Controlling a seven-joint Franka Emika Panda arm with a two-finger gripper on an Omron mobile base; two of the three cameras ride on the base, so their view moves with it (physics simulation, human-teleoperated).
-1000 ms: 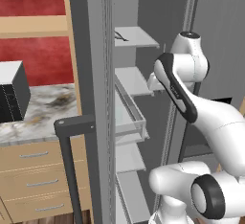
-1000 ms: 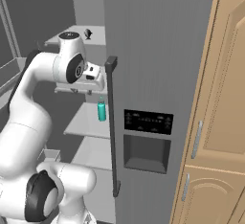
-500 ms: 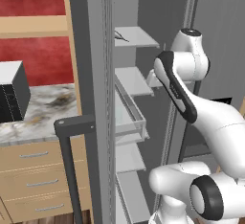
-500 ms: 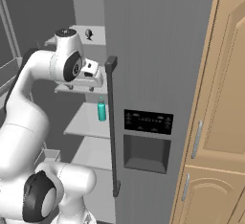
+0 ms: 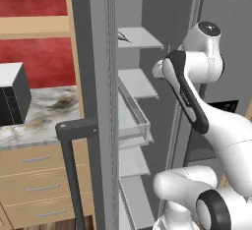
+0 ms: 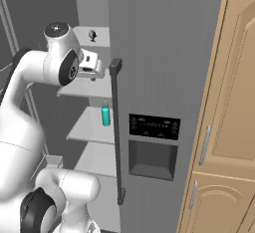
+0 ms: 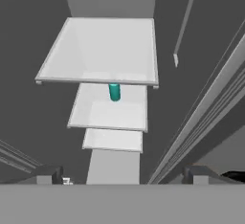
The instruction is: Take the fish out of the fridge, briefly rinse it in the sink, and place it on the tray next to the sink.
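Note:
The grey fridge (image 5: pixel 93 76) stands open, showing white shelves. The fish (image 5: pixel 124 38) is a thin dark sliver on the top shelf, also a small dark shape (image 6: pixel 92 35) in the right base view. My gripper (image 7: pixel 125 175) is open and holds nothing. Its fingertips (image 7: pixel 50 174) stand far apart, looking down over a bare white shelf (image 7: pixel 98 50). In the right base view the hand (image 6: pixel 91 62) hangs just below the top shelf, beside the door edge. The sink and the tray are out of view.
A teal bottle (image 7: pixel 114 92) stands on a lower shelf (image 6: pixel 105 114). The fridge's right door (image 6: pixel 159 77) with its dark bar handle (image 6: pixel 116 127) is close to my hand. A clear drawer (image 5: pixel 133 121) juts out. Tan cupboards (image 6: pixel 234 102) are at right, a counter with a dark appliance (image 5: pixel 12 99) at left.
The arm's upper joint has drifted slightly up and away from the shelves. The fish and the bottle have not moved.

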